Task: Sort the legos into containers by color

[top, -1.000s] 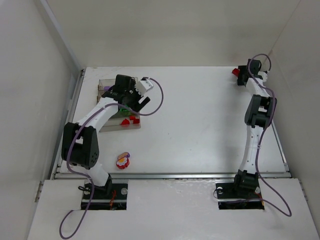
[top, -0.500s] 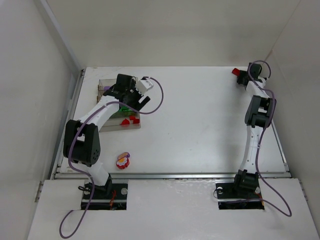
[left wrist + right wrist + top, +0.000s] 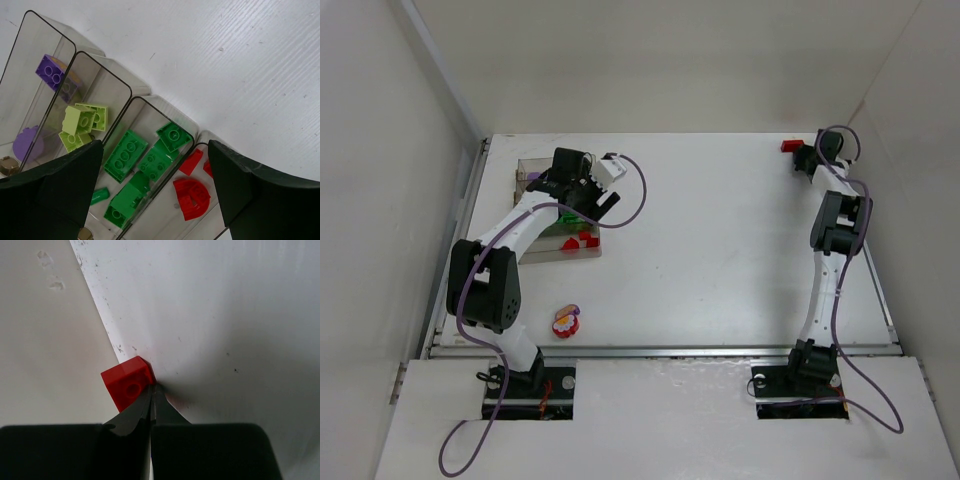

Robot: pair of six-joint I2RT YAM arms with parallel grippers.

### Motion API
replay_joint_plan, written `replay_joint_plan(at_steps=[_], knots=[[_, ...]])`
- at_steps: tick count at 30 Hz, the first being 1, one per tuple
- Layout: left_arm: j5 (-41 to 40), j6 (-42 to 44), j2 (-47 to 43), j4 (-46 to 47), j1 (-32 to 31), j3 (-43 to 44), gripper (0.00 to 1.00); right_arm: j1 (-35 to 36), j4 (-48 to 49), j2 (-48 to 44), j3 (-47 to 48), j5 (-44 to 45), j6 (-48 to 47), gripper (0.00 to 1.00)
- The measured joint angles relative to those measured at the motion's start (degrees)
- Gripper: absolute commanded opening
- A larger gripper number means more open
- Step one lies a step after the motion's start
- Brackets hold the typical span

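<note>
Since the earlier frame, the right tool (image 3: 802,155) has lowered to the desk and the red brick (image 3: 788,146) has shifted slightly with it, while the left arm shows almost no change. That brick lies well apart from the tray (image 3: 523,165), across the desk (image 3: 720,250) to the tray's right and at the far edge. The left tool (image 3: 590,203) hovers over the tray with its jaws wide and nothing between them. A flower-topped piece (image 3: 566,322) sits loose on the near side of the tray, unsorted. The overhead view gives this layout but not the contact at the brick. The right wrist view supplies that: the right tool (image 3: 152,390) has its jaws pressed together and bears on a lower corner of the red brick (image 3: 127,381) rather than around it, and the brick sits in the seam where the desk meets the wall (image 3: 45,340). Risk, as judged: further pushing may wedge the brick in the seam or skid it sideways, and the wall leaves little room for a finger behind it, so a grip may slip. Only the left wrist view shows the sorting inside the tray (image 3: 127,92): a purple brick (image 3: 50,72), then lime bricks (image 3: 82,120), green bricks (image 3: 125,155) and red bricks (image 3: 190,195), each colour in its own compartment.
</note>
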Motion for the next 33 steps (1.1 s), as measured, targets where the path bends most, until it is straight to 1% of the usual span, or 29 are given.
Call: replay_joint_plan(at_steps=[9,15,21,26,33], knots=[[-0.1,0.0,0.0,0.0,0.0,0.0,0.84,-0.2,3.7,-0.3,-2.5,-3.2,-1.6,0.0],[-0.2,0.0,0.0,0.1,0.0,0.0,0.84,-0.4,5.7,-5.9,-11.9,-6.9,-4.4,0.0],[-0.1,0.0,0.0,0.5,0.0,0.0,0.84,-0.3,4.5,-11.4,-19.4,-7.1,-7.1,0.0],[-0.1,0.0,0.0,0.9,0.0,0.0,0.84,-0.4,4.1,-12.9,-21.2,-11.0,-12.7,0.0],[0.9,0.5,0.0,1.7,0.0,0.0,0.84,1.6,3.2,-19.3,-28.8,-17.5,-23.8,0.0]])
